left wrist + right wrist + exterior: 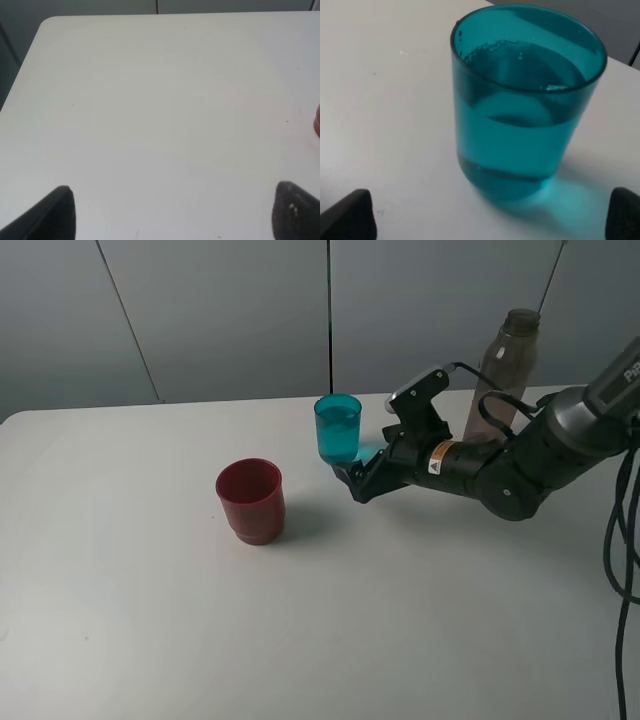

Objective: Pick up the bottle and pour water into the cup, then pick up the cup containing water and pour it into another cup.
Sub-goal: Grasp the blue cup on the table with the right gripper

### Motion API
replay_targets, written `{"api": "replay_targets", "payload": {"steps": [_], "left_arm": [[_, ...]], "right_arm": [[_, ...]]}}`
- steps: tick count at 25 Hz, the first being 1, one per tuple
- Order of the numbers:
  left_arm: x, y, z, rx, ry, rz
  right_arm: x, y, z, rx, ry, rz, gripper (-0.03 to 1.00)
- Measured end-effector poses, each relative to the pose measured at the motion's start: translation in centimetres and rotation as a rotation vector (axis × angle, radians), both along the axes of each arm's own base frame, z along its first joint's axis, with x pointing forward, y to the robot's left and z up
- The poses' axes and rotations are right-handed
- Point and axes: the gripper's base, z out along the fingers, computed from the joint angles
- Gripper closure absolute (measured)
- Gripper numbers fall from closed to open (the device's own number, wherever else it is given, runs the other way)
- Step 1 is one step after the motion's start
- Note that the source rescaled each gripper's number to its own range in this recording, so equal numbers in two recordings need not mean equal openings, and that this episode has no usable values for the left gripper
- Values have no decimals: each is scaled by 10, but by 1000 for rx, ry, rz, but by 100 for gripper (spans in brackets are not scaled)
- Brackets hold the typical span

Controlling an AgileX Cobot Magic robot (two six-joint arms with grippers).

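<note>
The teal cup (338,428) stands upright at the middle back of the white table (140,620), about two thirds full of water. In the right wrist view the cup (525,100) is close ahead, between the two spread fingertips. My right gripper (365,468) is open, low at the table, just right of and in front of the cup's base, apart from it. The dark red cup (250,500) stands empty to the left and nearer the front. The grey-brown bottle (505,370) stands upright at the back right, behind my right arm. My left gripper (175,215) is open over bare table.
A sliver of the red cup (317,120) shows at the edge of the left wrist view. A grey panelled wall (230,320) rises behind the table's back edge. Black cables (625,540) hang at the far right.
</note>
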Motion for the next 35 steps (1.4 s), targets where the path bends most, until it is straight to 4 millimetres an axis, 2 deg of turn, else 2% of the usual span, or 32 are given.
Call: {"api": "replay_targets", "payload": {"steps": [5, 11, 35], "left_arm": [[0, 0, 0, 0, 0, 0], [0, 0, 0, 0, 0, 0], [0, 0, 0, 0, 0, 0]], "right_arm": [[13, 6, -10, 16, 5, -41, -3], [24, 9, -13, 28, 1, -77, -3], [36, 16, -6, 20, -19, -59, -3]]}}
